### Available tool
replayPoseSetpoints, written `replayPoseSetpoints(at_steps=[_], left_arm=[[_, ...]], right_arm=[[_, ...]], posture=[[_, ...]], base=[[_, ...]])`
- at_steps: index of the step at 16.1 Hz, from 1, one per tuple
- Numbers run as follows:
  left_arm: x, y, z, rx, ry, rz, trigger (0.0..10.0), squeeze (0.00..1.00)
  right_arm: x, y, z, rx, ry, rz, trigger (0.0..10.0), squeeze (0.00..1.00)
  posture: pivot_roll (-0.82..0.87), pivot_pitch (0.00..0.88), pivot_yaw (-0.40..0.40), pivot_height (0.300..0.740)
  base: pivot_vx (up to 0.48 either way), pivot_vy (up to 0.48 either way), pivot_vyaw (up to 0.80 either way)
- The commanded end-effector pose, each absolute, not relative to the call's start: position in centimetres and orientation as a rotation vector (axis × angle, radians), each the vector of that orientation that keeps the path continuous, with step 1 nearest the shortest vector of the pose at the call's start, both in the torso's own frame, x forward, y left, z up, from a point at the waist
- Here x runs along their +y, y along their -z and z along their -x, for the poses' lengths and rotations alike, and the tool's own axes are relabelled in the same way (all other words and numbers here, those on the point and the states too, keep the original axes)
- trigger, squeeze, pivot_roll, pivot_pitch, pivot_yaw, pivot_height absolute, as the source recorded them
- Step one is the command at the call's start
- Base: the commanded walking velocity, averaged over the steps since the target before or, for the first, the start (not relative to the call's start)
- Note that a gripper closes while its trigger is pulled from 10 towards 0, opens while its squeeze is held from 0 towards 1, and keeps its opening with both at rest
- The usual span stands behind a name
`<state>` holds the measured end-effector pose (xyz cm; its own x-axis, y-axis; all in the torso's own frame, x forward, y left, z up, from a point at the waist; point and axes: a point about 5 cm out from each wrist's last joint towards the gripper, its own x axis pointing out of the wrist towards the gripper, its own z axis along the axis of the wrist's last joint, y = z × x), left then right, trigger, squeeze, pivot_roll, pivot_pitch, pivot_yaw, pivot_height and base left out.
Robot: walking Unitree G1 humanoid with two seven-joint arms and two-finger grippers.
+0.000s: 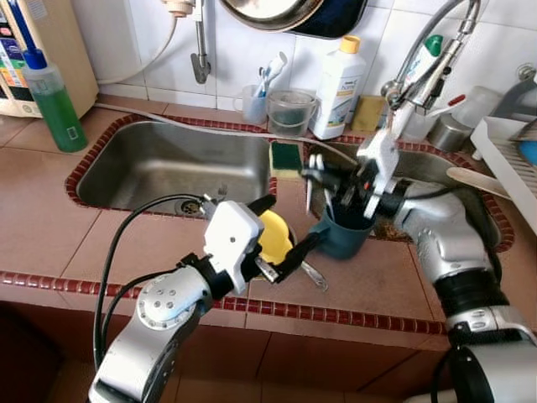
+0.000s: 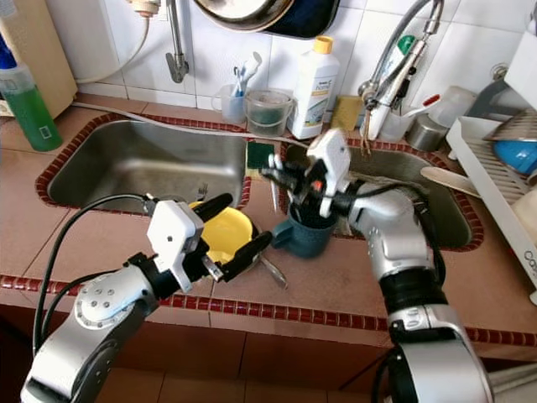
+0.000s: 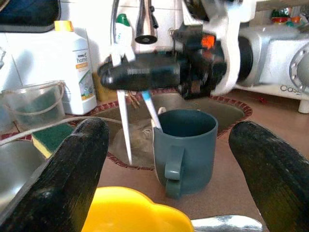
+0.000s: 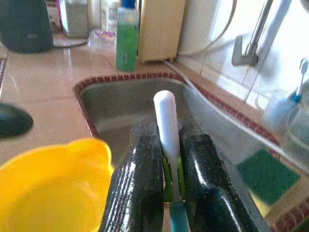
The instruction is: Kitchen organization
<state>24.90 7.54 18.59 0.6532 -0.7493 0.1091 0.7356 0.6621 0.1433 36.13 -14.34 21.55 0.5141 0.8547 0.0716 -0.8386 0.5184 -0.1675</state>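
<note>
Standing at the far left of the tiled counter (image 1: pixel 50 227) is a bottle of green soap (image 1: pixel 52 101), and beside it the left sink (image 1: pixel 168 164) lies sunk into the tiles. In front of that sink the left gripper (image 1: pixel 284 228) hangs over a yellow bowl (image 2: pixel 220 233) — its two black fingers (image 3: pixel 72 164) are spread wide and hold nothing. A metal utensil (image 1: pixel 315 275) lies on the counter just beside the bowl.

A green and yellow sponge (image 1: pixel 285 157) sits on the strip between the two sinks, and behind it, against the wall tiles, stand a small cup with toothbrushes (image 1: pixel 256 99), a clear measuring jug (image 1: pixel 290 111) and a white bottle with a yellow cap (image 1: pixel 339 82).

Near the middle of the counter is a dark teal mug (image 3: pixel 186 150), upright, handle toward the bowl, just in front of the right sink (image 2: pixel 403 172). The right gripper (image 1: pixel 323 176) is right above the mug — its fingers are pressed tight on a white-handled toothbrush (image 4: pixel 167 125), which hangs down beside the mug's rim. Another toothbrush (image 3: pixel 150 110) leans inside the mug.

A tap (image 1: pixel 428 59) arches over the right sink, and a white dish rack (image 2: pixel 495 180) stands at the far right.
</note>
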Motion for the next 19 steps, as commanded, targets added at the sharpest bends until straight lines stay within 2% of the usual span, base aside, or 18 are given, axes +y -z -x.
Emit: replayPoseSetpoints(at_steps=[1, 11, 19], left_arm=[[7.4, -18.7, -25.0, -0.169, 0.855, -0.095, 10.0, 0.00], [7.4, -18.8, -25.5, -0.179, 0.846, -0.090, 10.0, 0.00], [8.3, -19.2, -26.4, -0.197, 0.804, -0.101, 10.0, 0.00]], right_arm=[[-14.6, -23.2, -36.1, -0.196, -1.030, 0.137, 10.0, 0.00], [-14.5, -25.9, -35.7, -0.242, -1.065, 0.137, 10.0, 0.00], [-14.5, -29.0, -36.7, -0.332, -1.011, 0.024, 10.0, 0.00]], posture=[[-0.07, 0.035, -0.070, 0.740], [-0.08, 0.034, -0.072, 0.740], [-0.07, 0.018, -0.081, 0.740]], base=[[0.000, 0.000, 0.00], [0.000, 0.000, 0.00], [0.000, 0.000, 0.00]])
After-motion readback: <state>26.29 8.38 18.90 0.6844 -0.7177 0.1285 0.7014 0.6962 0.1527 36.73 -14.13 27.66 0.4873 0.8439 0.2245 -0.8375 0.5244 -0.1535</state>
